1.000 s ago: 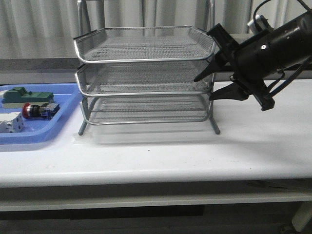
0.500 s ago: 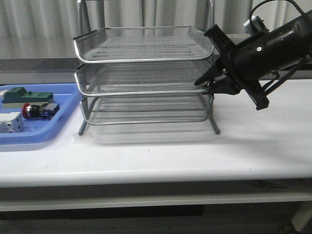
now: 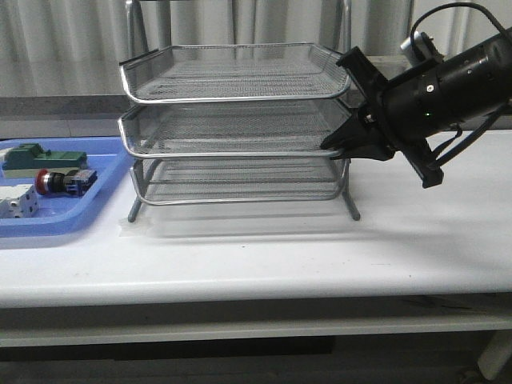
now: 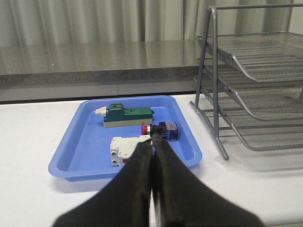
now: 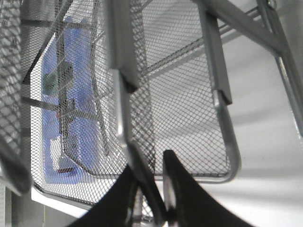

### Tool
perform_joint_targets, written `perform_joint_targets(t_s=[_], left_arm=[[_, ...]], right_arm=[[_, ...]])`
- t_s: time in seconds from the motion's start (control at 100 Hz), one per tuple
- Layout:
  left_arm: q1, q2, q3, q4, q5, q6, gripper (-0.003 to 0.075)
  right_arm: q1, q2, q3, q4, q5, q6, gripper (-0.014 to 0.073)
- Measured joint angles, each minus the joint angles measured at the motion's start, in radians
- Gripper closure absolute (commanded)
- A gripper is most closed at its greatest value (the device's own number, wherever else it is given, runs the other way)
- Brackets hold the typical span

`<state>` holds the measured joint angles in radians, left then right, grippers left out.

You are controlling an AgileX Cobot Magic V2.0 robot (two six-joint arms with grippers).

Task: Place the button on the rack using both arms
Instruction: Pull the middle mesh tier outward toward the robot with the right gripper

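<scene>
Pincer [image 3: 332,150] of right arm pinches rack's [image 3: 232,120] middle rim.

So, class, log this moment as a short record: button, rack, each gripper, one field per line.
button: lying in the blue tray, untouched
rack: three tiers, none holds the button
right gripper: closed on the middle tier's right front rim
left gripper: shut, empty, above the table short of the tray

Flat blue plastic tray [image 3: 96,210]: left part cut off by the front view's edge.
Small red-capped push-button [image 4: 161,131]: partly hidden behind the left gripper's black fingertips [image 4: 147,146].
Silver wire-mesh rack [image 5: 189,118]: blurred close up.
</scene>
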<state>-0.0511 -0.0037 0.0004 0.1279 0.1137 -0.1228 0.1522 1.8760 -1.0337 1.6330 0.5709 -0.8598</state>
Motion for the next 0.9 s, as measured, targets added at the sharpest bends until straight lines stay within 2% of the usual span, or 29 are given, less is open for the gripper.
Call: perform_joint_targets(t_s=[0.26, 0.68, 0.9], left_arm=[[0.0, 0.0, 0.0, 0.0, 0.0, 0.0, 0.0741], [0.0, 0.0, 0.0, 0.0, 0.0, 0.0, 0.0741], [0.0, 0.0, 0.0, 0.0, 0.0, 0.0, 0.0741]], right_arm=[[-0.008, -0.038, 0.079, -0.058, 0.066, -0.004, 0.0568], [-0.005, -0.201, 0.259, -0.169, 0.088, 0.013, 0.0568], [-0.005, -0.236, 0.293, -0.213, 0.116, 0.019, 0.0555]])
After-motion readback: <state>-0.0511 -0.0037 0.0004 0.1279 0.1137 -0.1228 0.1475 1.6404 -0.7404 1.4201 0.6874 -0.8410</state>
